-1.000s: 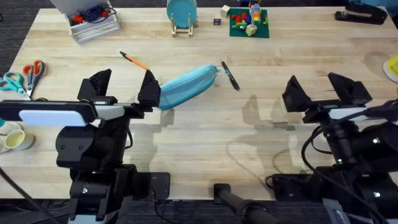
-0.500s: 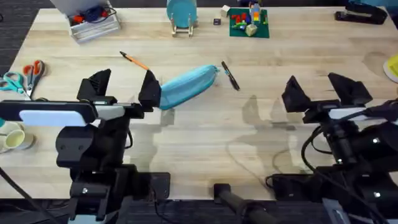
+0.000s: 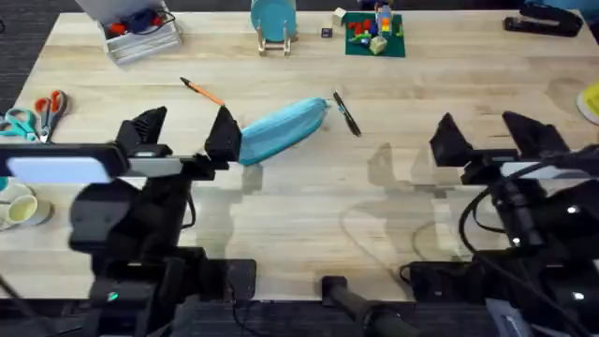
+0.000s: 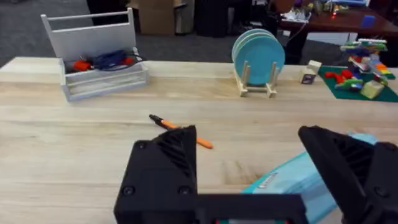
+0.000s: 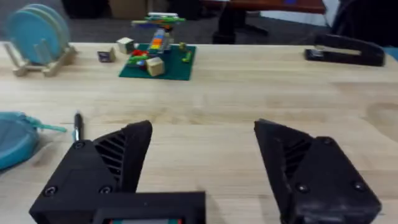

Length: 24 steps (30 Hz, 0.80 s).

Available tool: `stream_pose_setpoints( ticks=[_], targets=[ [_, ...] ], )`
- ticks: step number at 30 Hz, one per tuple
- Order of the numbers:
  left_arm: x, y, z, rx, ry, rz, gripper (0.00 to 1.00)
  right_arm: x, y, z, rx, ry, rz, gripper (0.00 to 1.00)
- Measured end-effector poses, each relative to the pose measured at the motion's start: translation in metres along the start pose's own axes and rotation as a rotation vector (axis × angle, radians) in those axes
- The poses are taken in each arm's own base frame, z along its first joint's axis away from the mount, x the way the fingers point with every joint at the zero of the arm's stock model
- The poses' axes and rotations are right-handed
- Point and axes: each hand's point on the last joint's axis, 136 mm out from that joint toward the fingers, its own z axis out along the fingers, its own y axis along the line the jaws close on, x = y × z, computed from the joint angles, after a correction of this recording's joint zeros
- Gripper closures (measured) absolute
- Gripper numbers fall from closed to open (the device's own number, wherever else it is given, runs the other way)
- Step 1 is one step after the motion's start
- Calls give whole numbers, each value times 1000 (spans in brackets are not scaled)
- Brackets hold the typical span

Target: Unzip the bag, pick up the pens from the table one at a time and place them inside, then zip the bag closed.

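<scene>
The light blue bag (image 3: pixel 279 129) lies slanted on the table (image 3: pixel 309 201), its zipper end toward the black pen (image 3: pixel 346 114) just to its right. The orange pen (image 3: pixel 202 91) lies behind and left of the bag. My left gripper (image 3: pixel 185 134) hangs open with its right finger beside the bag's near-left end; nothing is between the fingers. In the left wrist view the bag (image 4: pixel 298 183) shows by the right finger and the orange pen (image 4: pixel 180 130) lies beyond. My right gripper (image 3: pixel 491 138) is open and empty, well to the right of the bag. The right wrist view shows the bag (image 5: pixel 15 140) and black pen (image 5: pixel 77 126).
Scissors (image 3: pixel 37 114) lie at the left edge. A grey tray (image 3: pixel 140 36) stands at the back left, teal plates on a wooden rack (image 3: pixel 273 21) and a green brick plate (image 3: pixel 375 30) at the back middle, a black stapler (image 3: pixel 543 19) at the back right.
The left arm's body has shifted slightly left and lower in the overhead view; the right gripper has edged slightly right. The bag and pens lie as before.
</scene>
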Motion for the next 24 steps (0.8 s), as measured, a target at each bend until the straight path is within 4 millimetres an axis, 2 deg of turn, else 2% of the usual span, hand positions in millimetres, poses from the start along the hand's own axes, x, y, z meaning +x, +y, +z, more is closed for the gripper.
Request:
stream_pose_setpoints(
  ticks=[2,7,9,18,24],
  targets=[
    [-8,-2,-3,8,28,-6,7,-11,-5,-3,25,4,-4,6],
    [-22,-6,-8,18,148,-5,7,-61,-9,-6,47,-28,-30,5],
    [-29,-10,-8,39,199,11,8,-74,-7,-4,34,-1,-41,6],
    [-73,-33,-5,176,353,128,9,-100,13,29,-89,278,-75,5],
    [-72,-44,-10,259,535,139,7,-121,34,53,-226,409,-90,6]
  ],
)
